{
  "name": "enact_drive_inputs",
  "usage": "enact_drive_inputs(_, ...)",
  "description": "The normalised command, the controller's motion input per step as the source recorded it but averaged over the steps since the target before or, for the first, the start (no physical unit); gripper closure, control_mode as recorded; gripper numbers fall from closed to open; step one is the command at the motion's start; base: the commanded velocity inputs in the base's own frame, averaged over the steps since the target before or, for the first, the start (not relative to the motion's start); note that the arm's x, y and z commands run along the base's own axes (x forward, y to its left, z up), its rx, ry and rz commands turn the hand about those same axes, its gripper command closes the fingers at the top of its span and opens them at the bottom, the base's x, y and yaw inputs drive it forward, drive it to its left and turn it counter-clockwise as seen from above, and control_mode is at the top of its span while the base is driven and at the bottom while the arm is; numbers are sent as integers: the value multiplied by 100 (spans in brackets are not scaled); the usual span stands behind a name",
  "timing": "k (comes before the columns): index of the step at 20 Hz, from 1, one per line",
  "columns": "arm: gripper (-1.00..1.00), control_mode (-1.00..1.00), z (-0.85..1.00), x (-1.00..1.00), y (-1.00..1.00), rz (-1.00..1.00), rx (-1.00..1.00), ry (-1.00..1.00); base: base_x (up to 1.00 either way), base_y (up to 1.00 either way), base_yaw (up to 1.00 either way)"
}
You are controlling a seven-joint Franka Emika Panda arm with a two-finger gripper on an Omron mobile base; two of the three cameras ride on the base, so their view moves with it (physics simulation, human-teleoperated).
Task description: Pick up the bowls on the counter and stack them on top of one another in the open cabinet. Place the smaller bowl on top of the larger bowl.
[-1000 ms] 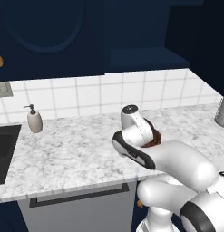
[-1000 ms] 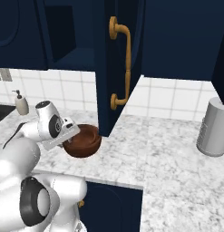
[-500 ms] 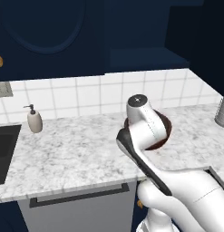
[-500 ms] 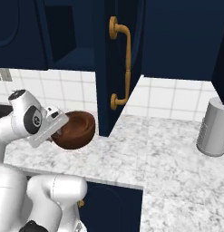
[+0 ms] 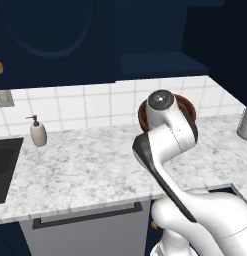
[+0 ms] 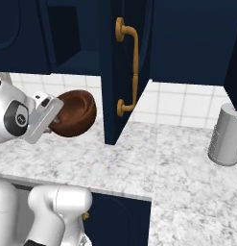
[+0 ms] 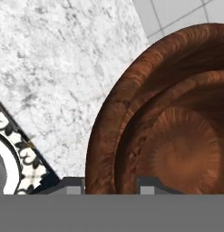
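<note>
In the right base view, a round, shiny reddish-brown wooden bowl (image 6: 74, 113) sits at the left of the frame, up in the air above the white-and-grey marble counter (image 6: 153, 158) and not touching it. It is tipped on its side, with its dark brown inside facing the robot. The white robot arm's two-finger gripper (image 6: 55, 114) comes in from the left edge and meets the bowl at its rim. In the hand view the bowl (image 7: 168, 131) takes up the right side of the frame, and its rim runs down between the two small dark fingertips (image 7: 71, 185) at the bottom. The gripper (image 7: 111, 186) is closed on that rim, one tip on each side. I cannot tell from these pictures if this is the bigger or the smaller bowl. In the left base view the bowl (image 5: 187, 107) peeks out behind the white arm, right of the middle, in front of the white tiled wall. Above it, in the upper middle of that frame, is the dark navy open cabinet (image 5: 160, 62) with its flat shelf. In the right base view the same shelf (image 6: 79, 62) is at the upper left, just above the bowl. Beside it hangs a navy door with a curved brass handle (image 6: 129, 72). A small cream soap bottle (image 5: 38, 132) stands on the counter at the left of the left base view, next to a dark sink (image 5: 5, 167). A grey metal can (image 6: 225, 135) stands on the counter at the right of the right base view.
</note>
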Motion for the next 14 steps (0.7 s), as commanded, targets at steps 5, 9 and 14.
enact_drive_inputs(5, 100, -100, 100, 2, -10, 5, -1, -10, 0, 0, 0)
enact_drive_inputs(9, 100, -100, 100, 0, -10, 3, -4, -16, 0, 0, 0)
enact_drive_inputs(14, 100, -100, 100, 23, -11, 3, -2, -14, 0, 0, 0)
